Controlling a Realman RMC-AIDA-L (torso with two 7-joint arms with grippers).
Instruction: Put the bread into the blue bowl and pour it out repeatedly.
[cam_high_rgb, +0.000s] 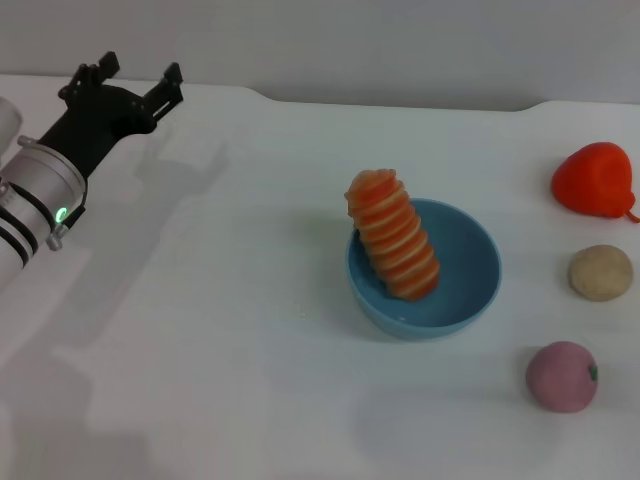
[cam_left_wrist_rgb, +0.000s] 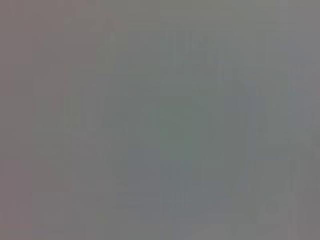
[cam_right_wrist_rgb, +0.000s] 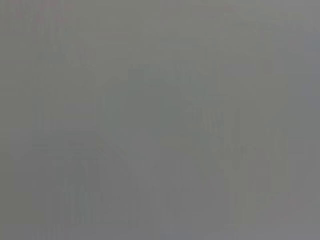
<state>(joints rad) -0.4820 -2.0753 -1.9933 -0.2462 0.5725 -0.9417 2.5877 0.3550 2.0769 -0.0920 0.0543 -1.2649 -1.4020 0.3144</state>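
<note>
1. Currently the bread (cam_high_rgb: 393, 236) is sitting inside the blue bowl (cam_high_rgb: 470, 262), leaning with its lower end on the bowl floor and its upper end rising above the far-left rim. The striped side is facing the head camera.
2. The blue bowl is standing upright near the middle of the worktop (cam_high_rgb: 200, 330); nothing is gripping it.
3. The left end effector (cam_high_rgb: 122, 82) is hanging over the far-left corner of the worktop, well apart from the bowl. Its fingers are standing apart with a clear gap, and it is carrying nothing.
4. The right end effector is not appearing in the head view, and both wrist views are showing only blank grey, so whether it is holding anything cannot be told; it is part open.
5. Judgement on progress: the loading half of 1 cycle is looking complete, since the bread is already in the bowl. The pouring half is not yet done: the bowl needs grasping and tipping so the bread slides out.
6. Bystanders: a red fruit (cam_high_rgb: 596, 179), a tan ball (cam_high_rgb: 600, 272) and a pink ball (cam_high_rgb: 561, 376) are lying along the right side, clear of the bowl.
</note>
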